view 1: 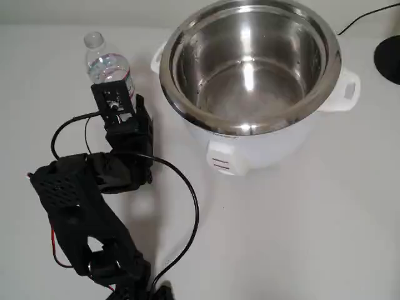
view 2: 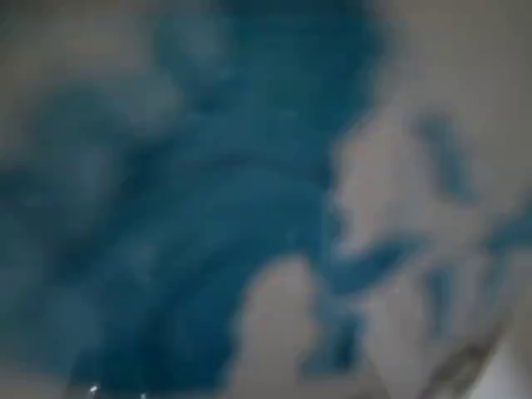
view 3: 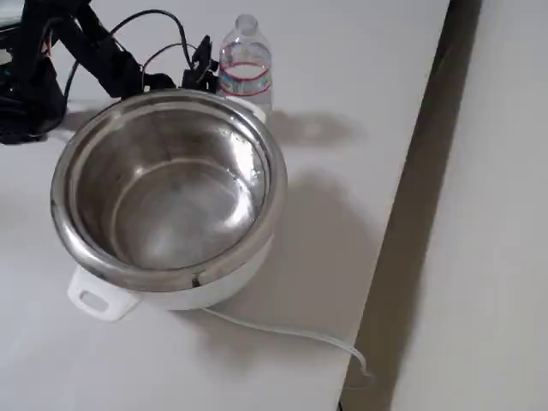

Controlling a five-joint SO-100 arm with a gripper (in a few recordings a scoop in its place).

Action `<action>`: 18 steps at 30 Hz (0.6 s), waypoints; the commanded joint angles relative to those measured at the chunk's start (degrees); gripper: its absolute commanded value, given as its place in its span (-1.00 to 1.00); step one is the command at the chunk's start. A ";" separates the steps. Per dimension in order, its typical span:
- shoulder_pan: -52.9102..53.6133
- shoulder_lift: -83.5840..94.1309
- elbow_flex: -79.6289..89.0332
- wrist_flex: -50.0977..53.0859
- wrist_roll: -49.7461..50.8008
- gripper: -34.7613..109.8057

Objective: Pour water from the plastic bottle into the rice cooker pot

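Observation:
The plastic bottle (view 1: 106,62) stands upright and capless on the white table, left of the rice cooker pot (view 1: 250,62). Clear water shows through its walls. In the fixed view the bottle (view 3: 246,67) rises just behind the pot's rim (view 3: 167,274). My black gripper (view 1: 113,95) wraps the bottle's lower half, hiding its base, and looks shut on it. In the wrist view the bottle's blue and white label (view 2: 208,208) is a close blur. The steel pot sits in its white cooker body (view 1: 250,150); its inside is shiny, with a few droplets on the wall.
The arm's black base and cables (view 1: 94,212) lie at the front left of the overhead view. A dark round object (view 1: 389,57) sits at the right edge. In the fixed view the cooker's cord (view 3: 291,334) trails toward the table edge (view 3: 402,214).

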State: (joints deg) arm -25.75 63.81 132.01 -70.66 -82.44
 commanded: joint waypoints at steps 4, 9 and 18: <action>-2.37 25.14 -2.02 13.18 1.76 -0.31; -1.76 35.77 -4.83 23.73 2.72 -0.31; 2.11 52.21 -11.69 45.79 11.34 -0.31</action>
State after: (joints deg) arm -25.84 101.25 130.96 -34.80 -76.38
